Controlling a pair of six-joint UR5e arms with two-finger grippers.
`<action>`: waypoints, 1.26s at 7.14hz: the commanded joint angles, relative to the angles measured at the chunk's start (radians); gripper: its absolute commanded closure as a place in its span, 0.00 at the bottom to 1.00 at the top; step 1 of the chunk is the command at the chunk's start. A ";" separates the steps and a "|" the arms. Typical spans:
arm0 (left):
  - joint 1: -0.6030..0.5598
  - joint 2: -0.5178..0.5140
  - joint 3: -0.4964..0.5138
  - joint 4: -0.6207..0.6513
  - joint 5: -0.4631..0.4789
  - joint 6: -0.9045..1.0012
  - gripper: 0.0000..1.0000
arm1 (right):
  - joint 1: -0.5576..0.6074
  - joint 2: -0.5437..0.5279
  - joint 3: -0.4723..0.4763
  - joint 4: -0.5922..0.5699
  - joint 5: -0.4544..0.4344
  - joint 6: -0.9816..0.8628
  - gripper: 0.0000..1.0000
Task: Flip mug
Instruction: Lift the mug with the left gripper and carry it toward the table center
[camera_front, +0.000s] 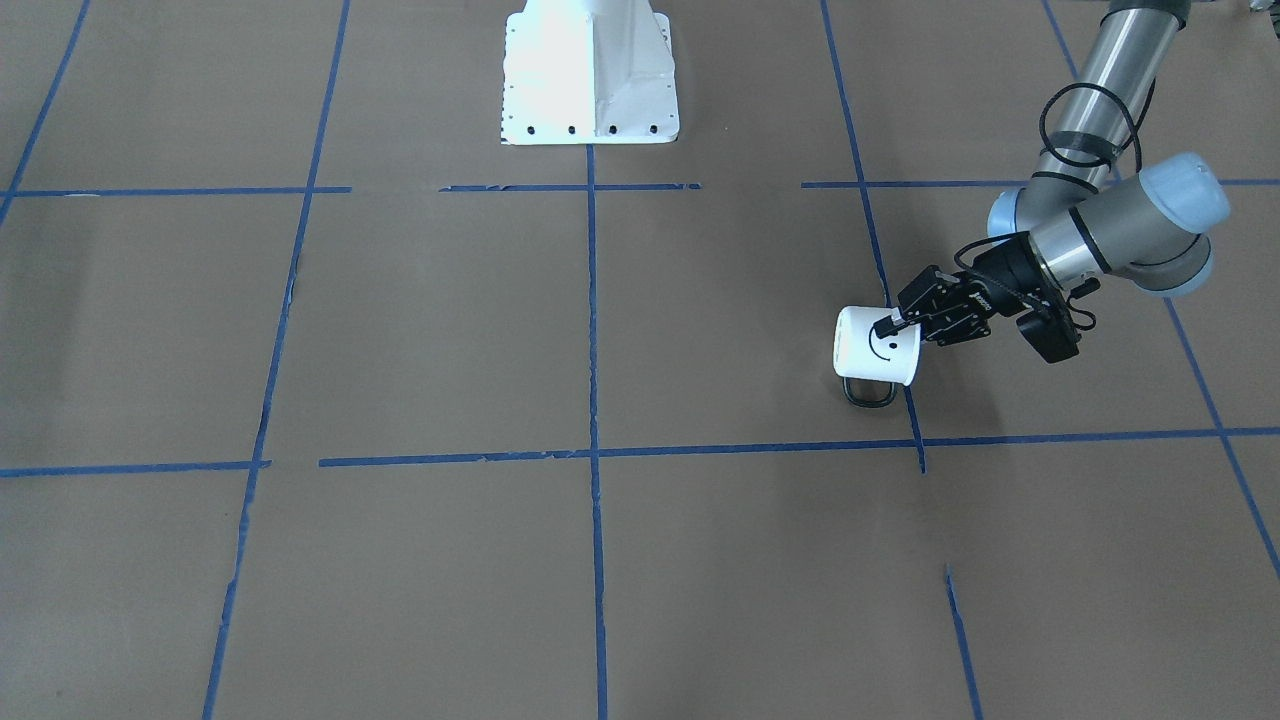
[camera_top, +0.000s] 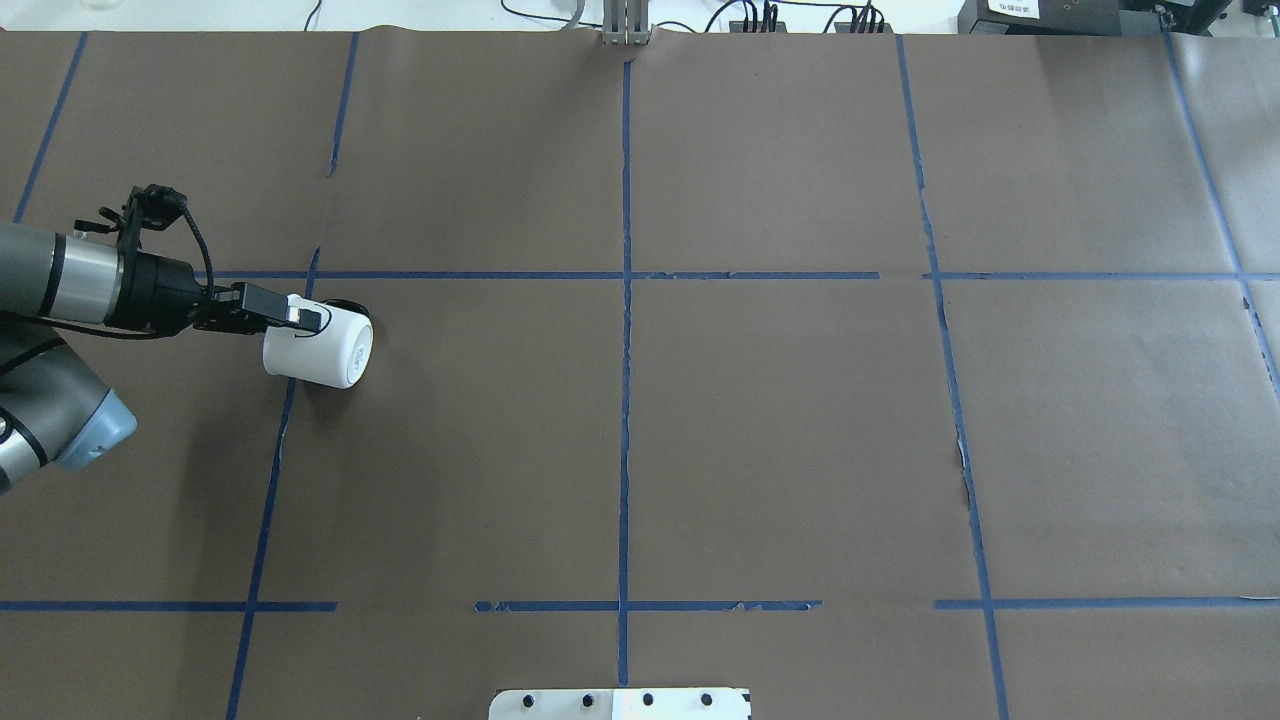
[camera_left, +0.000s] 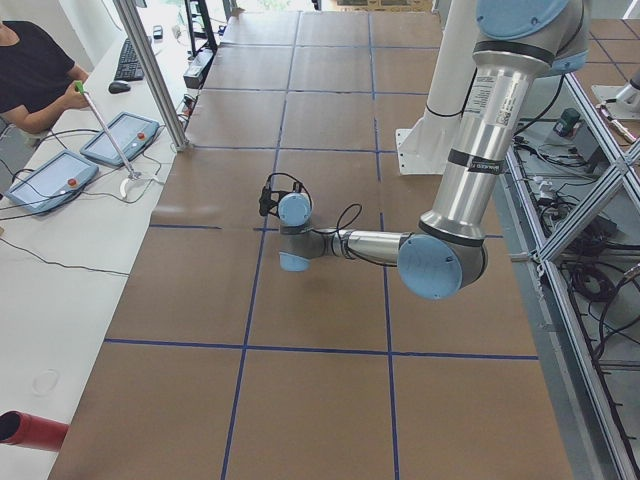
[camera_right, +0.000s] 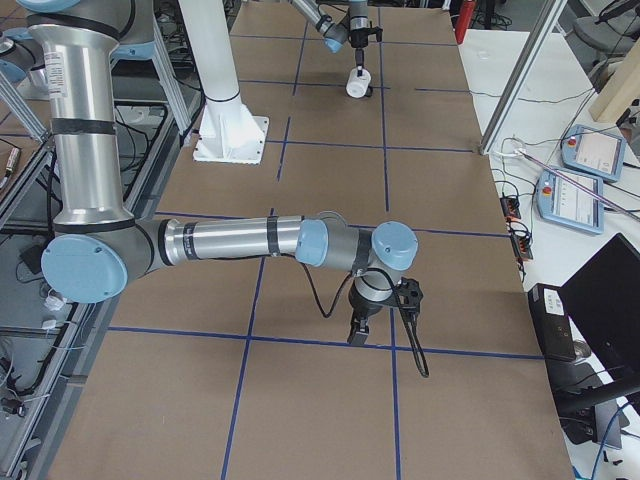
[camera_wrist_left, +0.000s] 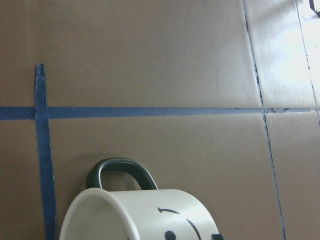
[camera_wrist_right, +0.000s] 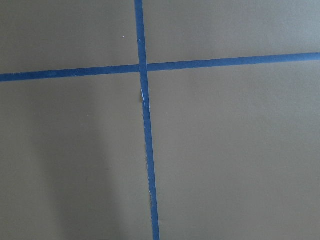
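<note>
While the left pincer (camera_front: 888, 326) closes on its rim, the mug (camera_front: 868, 352) is sideways, axis near level, base toward the robot's right.

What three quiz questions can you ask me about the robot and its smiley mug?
1. True or false: the mug is standing upright on the table.
2. Whose pincer is closing on the mug's rim? A) the robot's left arm B) the robot's right arm C) a person's
3. Fill the gap: the black drawing on the mug's side is a ______ face.

Key: 1 false, it is tipped sideways. 2 A. 3 smiley.
</note>
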 joint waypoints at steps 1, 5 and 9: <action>0.000 -0.001 -0.017 0.000 0.002 -0.020 0.69 | 0.000 -0.001 0.001 0.000 0.000 0.000 0.00; 0.000 -0.003 -0.051 0.001 -0.041 -0.098 1.00 | 0.000 0.001 0.000 0.000 0.000 0.000 0.00; 0.000 -0.034 -0.138 0.117 -0.101 -0.145 1.00 | 0.000 0.001 0.000 0.000 0.000 0.000 0.00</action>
